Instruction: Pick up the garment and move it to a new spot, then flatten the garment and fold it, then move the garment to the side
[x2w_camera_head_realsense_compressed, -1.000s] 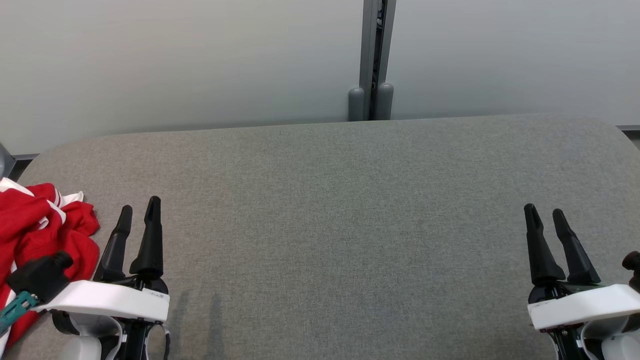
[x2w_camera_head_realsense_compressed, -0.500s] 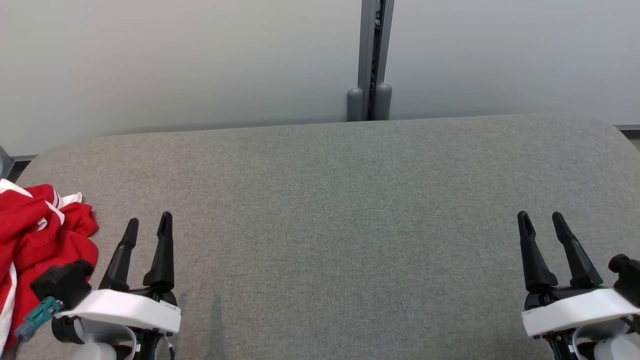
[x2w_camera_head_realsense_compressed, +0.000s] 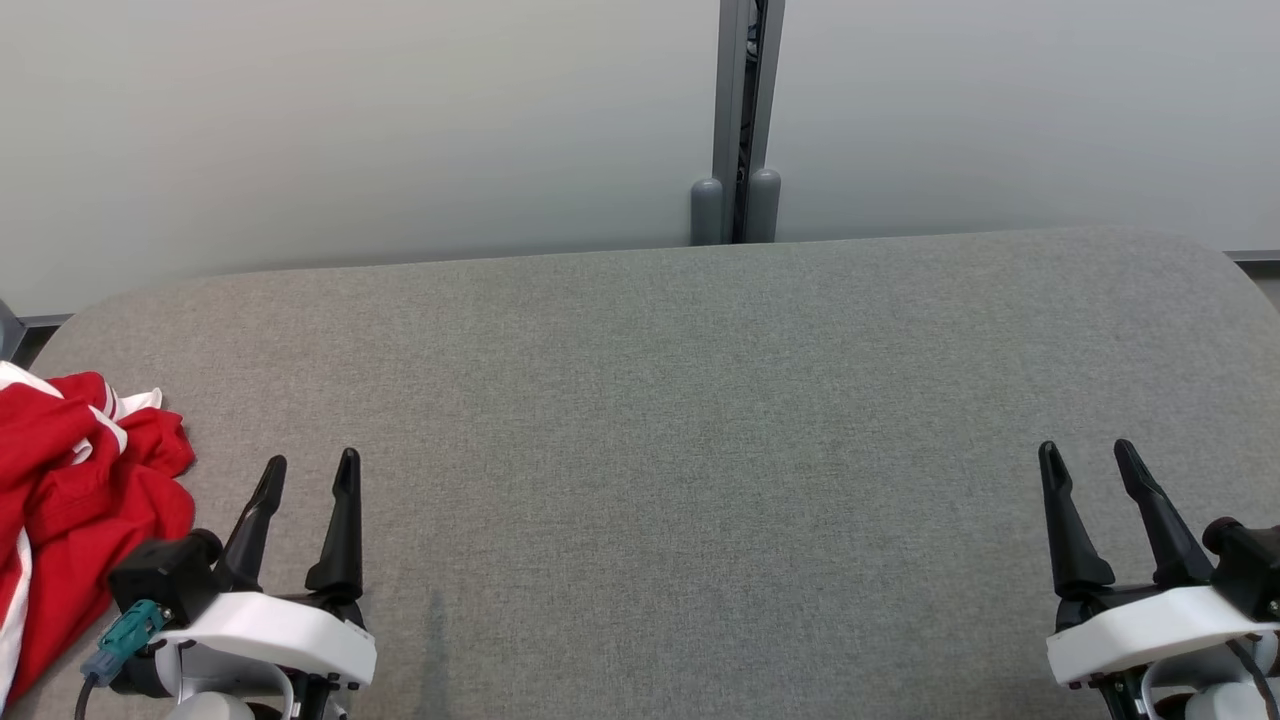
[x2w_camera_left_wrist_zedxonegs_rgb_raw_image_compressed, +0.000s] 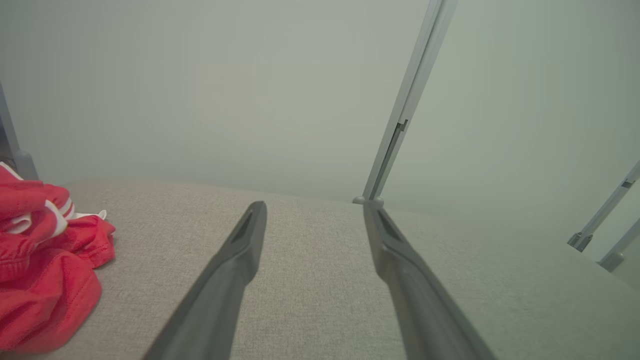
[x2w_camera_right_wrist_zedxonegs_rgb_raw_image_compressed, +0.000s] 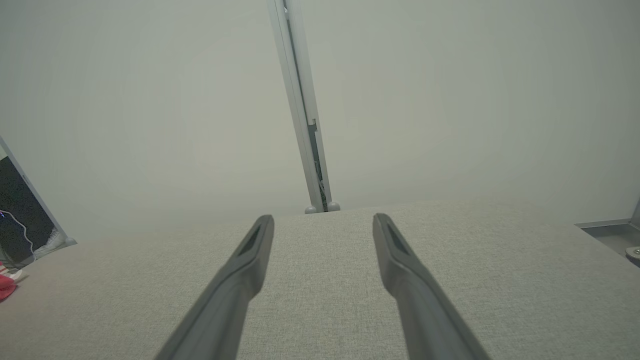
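Observation:
The garment (x2w_camera_head_realsense_compressed: 75, 500) is red with white stripes and lies crumpled at the far left of the grey table (x2w_camera_head_realsense_compressed: 680, 400); in the left wrist view the garment (x2w_camera_left_wrist_zedxonegs_rgb_raw_image_compressed: 45, 270) shows at the left edge. My left gripper (x2w_camera_head_realsense_compressed: 310, 470) hovers just right of it, open and empty, apart from the cloth. In its own view the left gripper (x2w_camera_left_wrist_zedxonegs_rgb_raw_image_compressed: 315, 212) points across bare fabric. My right gripper (x2w_camera_head_realsense_compressed: 1085, 455) stands open and empty at the table's lower right. A red scrap of the garment (x2w_camera_right_wrist_zedxonegs_rgb_raw_image_compressed: 6, 287) peeks in at the right wrist view's left edge, far from the right gripper (x2w_camera_right_wrist_zedxonegs_rgb_raw_image_compressed: 324, 222).
A pale wall panel with a grey vertical post (x2w_camera_head_realsense_compressed: 740, 120) runs behind the table's far edge. The table's corners are rounded, and the left one (x2w_camera_head_realsense_compressed: 60, 335) lies close behind the garment. The grey fabric stretches wide between the two grippers.
Both grippers have sunk a little and turned, the left one sinking slightly more, with hardly any sideways movement. The garment has not moved.

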